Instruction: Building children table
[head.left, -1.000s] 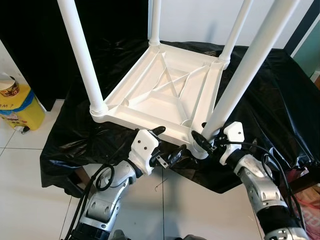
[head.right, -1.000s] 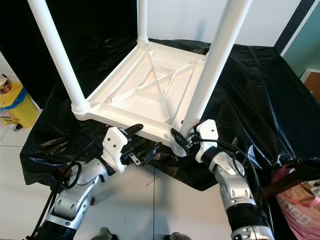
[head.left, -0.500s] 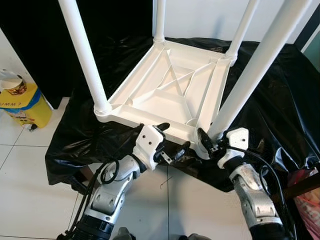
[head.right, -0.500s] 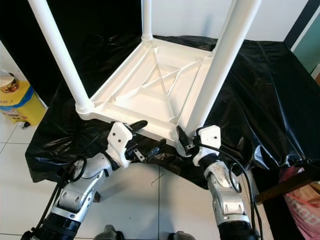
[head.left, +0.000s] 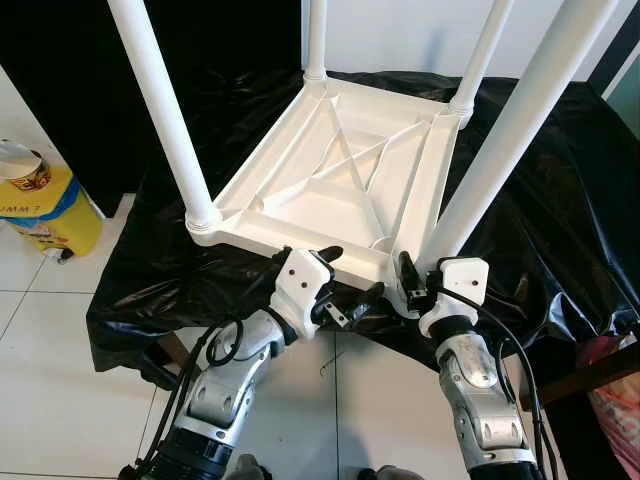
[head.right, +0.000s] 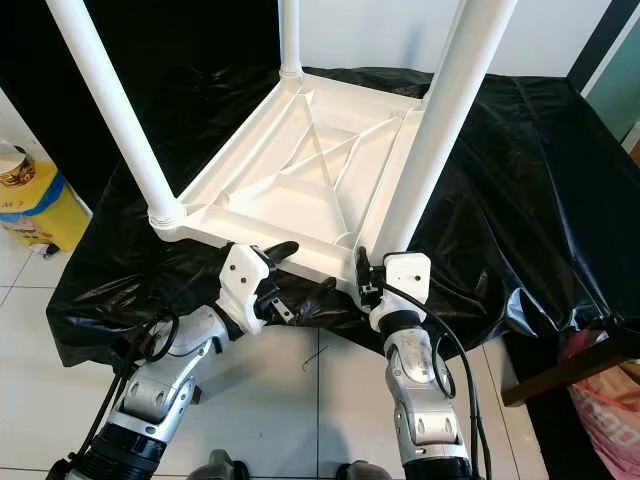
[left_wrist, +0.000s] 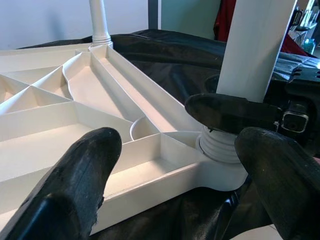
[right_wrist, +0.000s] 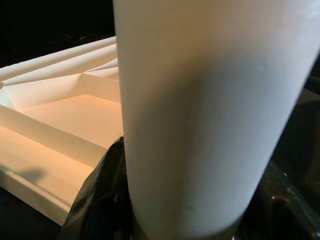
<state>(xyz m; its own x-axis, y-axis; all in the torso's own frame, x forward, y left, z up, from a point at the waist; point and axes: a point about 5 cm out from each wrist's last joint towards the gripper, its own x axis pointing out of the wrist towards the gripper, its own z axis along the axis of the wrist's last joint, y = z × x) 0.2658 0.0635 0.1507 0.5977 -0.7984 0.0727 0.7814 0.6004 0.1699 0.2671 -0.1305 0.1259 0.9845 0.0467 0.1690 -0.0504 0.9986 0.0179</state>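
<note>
A white plastic children's table (head.left: 330, 185) lies upside down on a black sheet, with its legs pointing up. My left gripper (head.left: 345, 275) stands open at the table's near edge, its two fingers side by side and level with each other; its fingers (left_wrist: 85, 175) straddle the corner frame without touching it. My right gripper (head.left: 412, 285) is shut on the base of the near right leg (head.left: 510, 130), just above its threaded collar (left_wrist: 217, 147). In the right wrist view the leg (right_wrist: 200, 110) sits between dark fingers (right_wrist: 100, 200).
The black plastic sheet (head.left: 560, 200) covers a low platform and hangs over its front edge. A yellow and blue bin (head.left: 40, 200) stands on the tiled floor (head.left: 60, 380) at the left. A pink bag (head.left: 615, 400) and a wooden bar (head.left: 590, 365) are at the right.
The camera has shifted a little. My right forearm has swung in to the left under the leg, with the gripper still on the leg's base. The left gripper stays at the near edge.
</note>
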